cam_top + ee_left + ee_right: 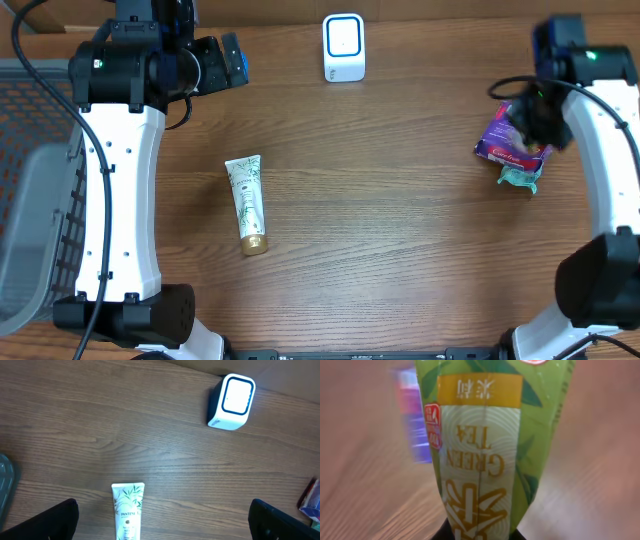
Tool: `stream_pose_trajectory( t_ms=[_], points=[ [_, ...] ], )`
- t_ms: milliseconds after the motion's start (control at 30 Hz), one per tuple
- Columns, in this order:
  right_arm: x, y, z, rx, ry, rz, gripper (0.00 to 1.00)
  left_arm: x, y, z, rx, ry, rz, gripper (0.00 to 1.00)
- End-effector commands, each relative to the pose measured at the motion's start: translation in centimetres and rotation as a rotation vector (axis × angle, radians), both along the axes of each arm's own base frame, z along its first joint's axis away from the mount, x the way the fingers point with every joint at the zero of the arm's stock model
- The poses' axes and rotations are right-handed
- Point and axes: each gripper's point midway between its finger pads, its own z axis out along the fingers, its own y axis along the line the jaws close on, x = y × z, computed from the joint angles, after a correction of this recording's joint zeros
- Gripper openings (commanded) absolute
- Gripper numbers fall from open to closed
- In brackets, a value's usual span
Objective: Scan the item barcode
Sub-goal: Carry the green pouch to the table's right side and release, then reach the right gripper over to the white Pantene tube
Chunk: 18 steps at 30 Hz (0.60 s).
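The green tea packet filled the right wrist view, running lengthwise away from the camera. The face printed GREEN TEA was turned to the lens, and no barcode showed on it. The right end effector was closed almost fully on the packet's near end, though its fingers were barely visible beneath it. From overhead, that end effector sat near the right edge of the surface, over a purple packet (a teal-green corner poking out just below was a separate item). The scanner stood at the back centre of the surface, well apart from the packet, its blue-rimmed window visible from above.

The left end effector hung near the back left with its 2 fingers spread wide and nothing between them. A tube lay flat left of centre, and a grey basket sat at the far left edge.

By my reading, the pick-up was the step in hand, or only just complete, and the scan itself was not yet done. The next move would call for carrying the packet across to the scanner and turning it so the side bearing the barcode faced the window. With the code out of sight, some wrist rotation seemed likely to be needed.
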Motion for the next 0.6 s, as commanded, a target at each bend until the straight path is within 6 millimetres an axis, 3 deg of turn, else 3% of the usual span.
stream_pose_trajectory(
  t_ms=[0,133,200,233,333,400,567],
  points=[
    [-2.4,-2.0,-2.4,0.029,0.03,-0.261,0.04,0.1,-0.4,0.3,0.005,-0.01,-0.027,1.0],
    [-5.0,-2.6,-6.0,0.046,0.116,-0.298,0.04,0.1,-0.4,0.3,0.005,-0.01,-0.027,1.0],
    [-5.3,-2.6,-7.1,0.045,0.126,-0.278,0.04,0.1,-0.4,0.3,0.005,-0.01,-0.027,0.99],
    [-5.3,-2.6,-7.6,0.045,0.125,-0.268,0.1,0.1,-0.4,0.3,0.005,-0.01,-0.026,1.0],
    [-5.2,-2.6,-8.3,0.045,0.117,-0.263,0.56,0.1,-0.4,0.3,0.005,-0.01,-0.027,1.0],
    [-5.2,-2.6,-8.2,0.043,0.118,-0.24,0.8,0.1,-0.4,0.3,0.005,-0.01,-0.027,1.0],
    [-5.3,-2.8,-7.2,0.028,0.128,-0.208,0.79,0.1,-0.4,0.3,0.005,-0.01,-0.027,1.0]
  ],
)
